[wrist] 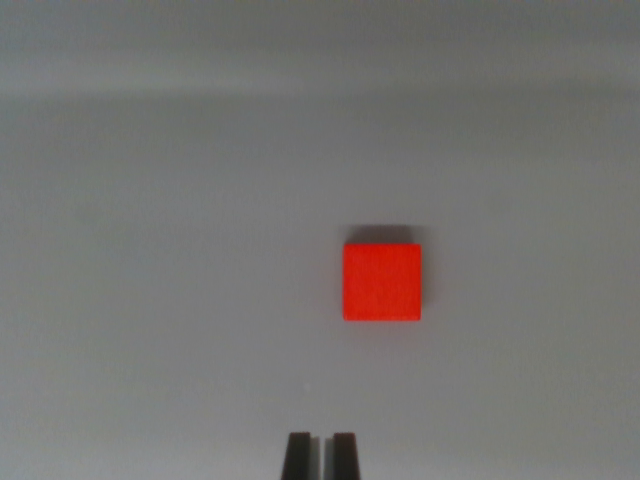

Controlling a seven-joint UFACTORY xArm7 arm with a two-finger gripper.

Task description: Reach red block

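A square red block [382, 283] lies flat on a plain grey surface, a little to the wrist view's right of centre. My gripper [320, 455] shows only as two dark fingertips at the bottom edge, standing close together with a thin slit between them and nothing held. The block sits above and slightly to the right of the fingertips, well apart from them.
The grey surface [150, 300] fills the view. A faint lighter band [320, 90] runs across the top, where the surface meets a wall or edge.
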